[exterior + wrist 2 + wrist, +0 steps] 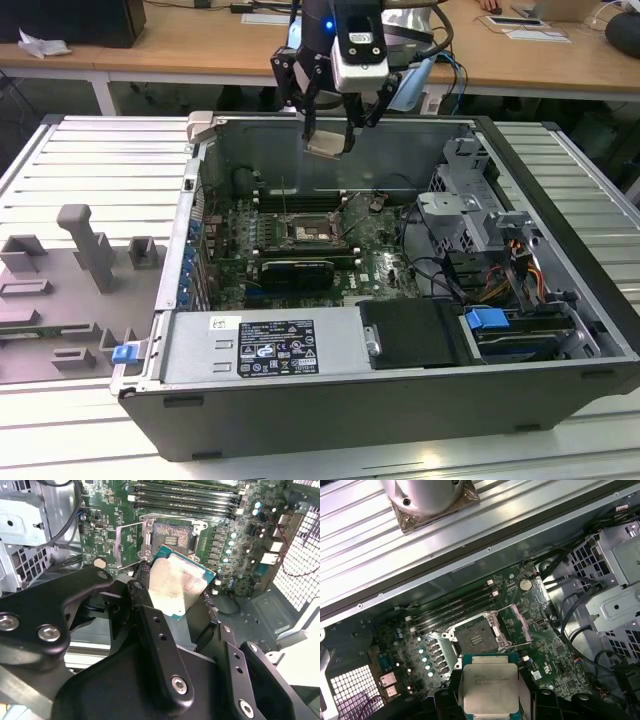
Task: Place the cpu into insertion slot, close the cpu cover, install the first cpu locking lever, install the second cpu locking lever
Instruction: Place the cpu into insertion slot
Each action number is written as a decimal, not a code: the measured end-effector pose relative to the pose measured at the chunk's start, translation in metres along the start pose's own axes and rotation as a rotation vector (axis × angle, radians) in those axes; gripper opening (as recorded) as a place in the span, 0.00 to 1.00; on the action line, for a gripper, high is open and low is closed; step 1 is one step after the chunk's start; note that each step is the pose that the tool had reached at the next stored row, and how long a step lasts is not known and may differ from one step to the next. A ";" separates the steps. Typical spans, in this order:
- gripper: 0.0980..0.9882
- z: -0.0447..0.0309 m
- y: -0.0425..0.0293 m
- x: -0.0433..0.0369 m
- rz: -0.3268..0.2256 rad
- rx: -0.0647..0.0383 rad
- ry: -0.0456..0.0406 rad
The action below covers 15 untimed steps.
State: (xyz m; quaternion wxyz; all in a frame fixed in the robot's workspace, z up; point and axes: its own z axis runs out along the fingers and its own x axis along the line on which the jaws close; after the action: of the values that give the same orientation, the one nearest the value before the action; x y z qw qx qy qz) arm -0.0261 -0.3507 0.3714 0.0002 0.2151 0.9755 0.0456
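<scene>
Our wrist (358, 45) points down, and our gripper (328, 138) fingers (150, 625) pinch opposite edges of the cpu (490, 690) between them.

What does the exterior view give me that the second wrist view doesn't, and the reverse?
Exterior view: the whole open computer case on the slatted table, its labelled power supply, and the gripper hanging above the case. Second wrist view: the cpu cover standing open beside the insertion slot, and the case's mesh wall. Both: the cpu gripped between the fingers, the uncovered insertion slot, the memory slots.
</scene>
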 end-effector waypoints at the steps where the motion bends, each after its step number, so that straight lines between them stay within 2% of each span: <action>1: 0.49 0.0001 -0.0001 0.0002 0.010 0.000 -0.0009; 13: 0.49 0.0012 -0.0009 0.0017 0.147 -0.003 -0.0131; 15: 0.49 0.0022 -0.0011 0.0019 0.187 -0.004 -0.0167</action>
State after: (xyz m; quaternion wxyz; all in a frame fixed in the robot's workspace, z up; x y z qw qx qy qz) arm -0.0283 -0.3507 0.3691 0.0045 0.3054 0.9511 0.0455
